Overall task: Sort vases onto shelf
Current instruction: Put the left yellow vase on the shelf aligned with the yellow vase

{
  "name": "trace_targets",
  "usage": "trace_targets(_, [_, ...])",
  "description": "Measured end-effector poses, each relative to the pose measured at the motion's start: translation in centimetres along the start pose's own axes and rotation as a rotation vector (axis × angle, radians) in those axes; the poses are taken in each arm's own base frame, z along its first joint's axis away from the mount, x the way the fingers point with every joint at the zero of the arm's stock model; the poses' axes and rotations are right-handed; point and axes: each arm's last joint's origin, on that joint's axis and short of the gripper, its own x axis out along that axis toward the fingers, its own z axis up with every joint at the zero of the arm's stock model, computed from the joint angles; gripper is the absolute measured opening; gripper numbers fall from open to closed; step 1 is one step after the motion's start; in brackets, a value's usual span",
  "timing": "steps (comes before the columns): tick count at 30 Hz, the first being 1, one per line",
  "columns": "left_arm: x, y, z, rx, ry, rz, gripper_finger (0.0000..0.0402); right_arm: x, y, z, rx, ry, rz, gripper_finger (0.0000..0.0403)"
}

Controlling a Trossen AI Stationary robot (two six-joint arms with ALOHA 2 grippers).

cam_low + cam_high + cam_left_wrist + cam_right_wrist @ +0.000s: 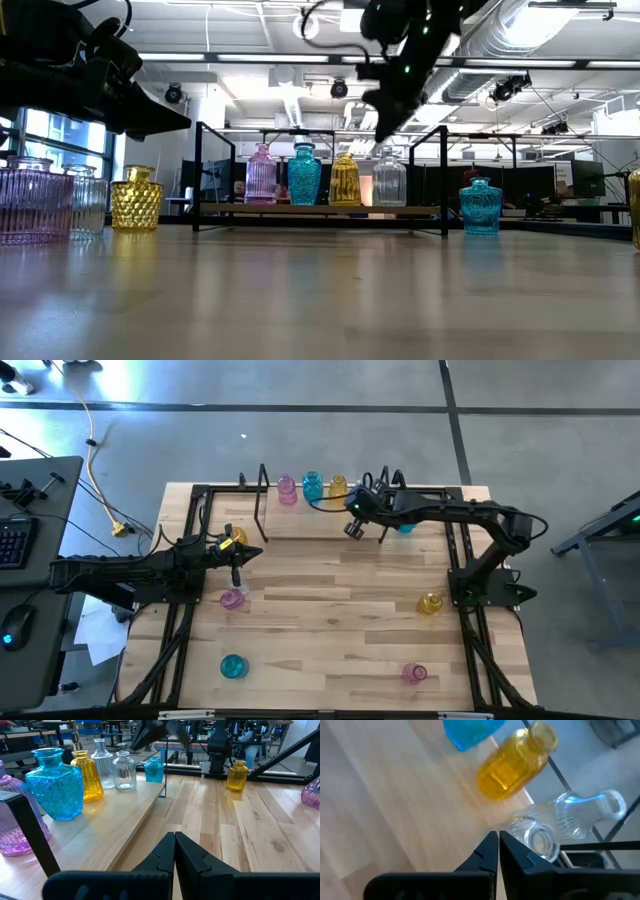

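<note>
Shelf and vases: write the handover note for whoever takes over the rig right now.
Left gripper: shut, empty, over the table's left side near a yellow vase.
Right gripper: shut, empty, raised at the shelf.
Done: the low view shows a pink, teal, yellow and clear vase in a row on the shelf.
Left: loose vases still on the table, among them a pink one, a teal one, a yellow one, another pink one and a teal one by the shelf's right end.

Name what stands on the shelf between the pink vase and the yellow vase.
A teal-blue vase stands between the pink vase and yellow vase on the shelf, in the low view.
</note>
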Motion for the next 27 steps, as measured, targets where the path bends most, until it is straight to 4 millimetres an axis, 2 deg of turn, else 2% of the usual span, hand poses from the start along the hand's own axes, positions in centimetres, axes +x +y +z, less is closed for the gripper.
trace_targets(8, [0.0,0.0,0.0,0.0,0.0,0.0,0.0001,-4.9,2.3,0.0,-0.053,-0.122,0.093,0.0])
trace_targets(18, [0.0,0.0,0.0,0.0,0.0,0.0,0.0001,-4.2,6.5,-4.9,-0.098,-0.117,0.239,0.0])
trace_targets(27, [0.0,0.0,0.0,0.0,0.002,0.0,0.0001,-6.2,9.7,-6.9,-0.133,-0.129,0.318,0.0])
